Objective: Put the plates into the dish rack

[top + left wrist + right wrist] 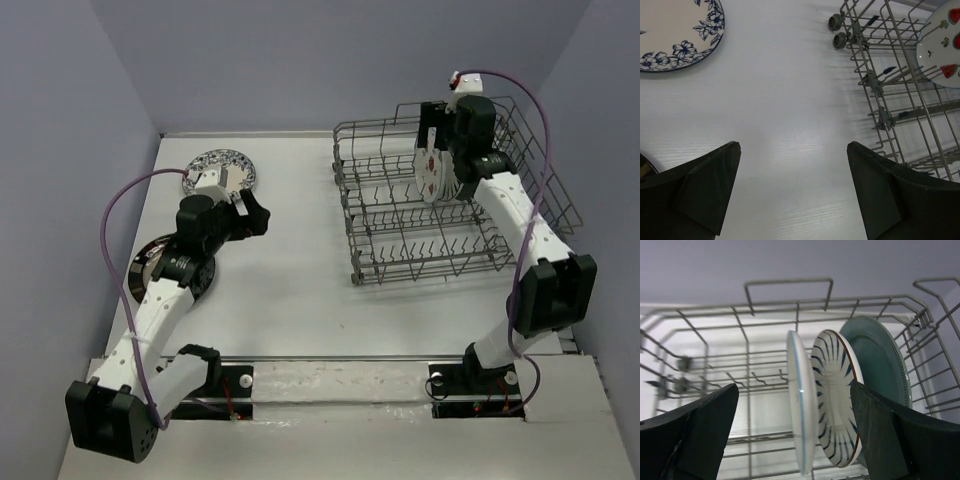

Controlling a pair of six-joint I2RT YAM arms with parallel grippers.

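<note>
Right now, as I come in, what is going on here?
Two robot arms are loading plates into the dish rack. Three stand upright in it: the fruit-marked plate, the striped plate and the teal plate. The right tool is open close to them, gripping nothing. The left tool, also open and empty, hovers over the table; the floral plate and the dark plate lie flat there, not yet loaded.

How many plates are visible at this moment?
5. Three stand in the dish rack: the fruit-marked plate, the radial-striped plate, the teal plate. Two lie on the table: the blue floral plate and a dark plate partly under the left arm.
</note>
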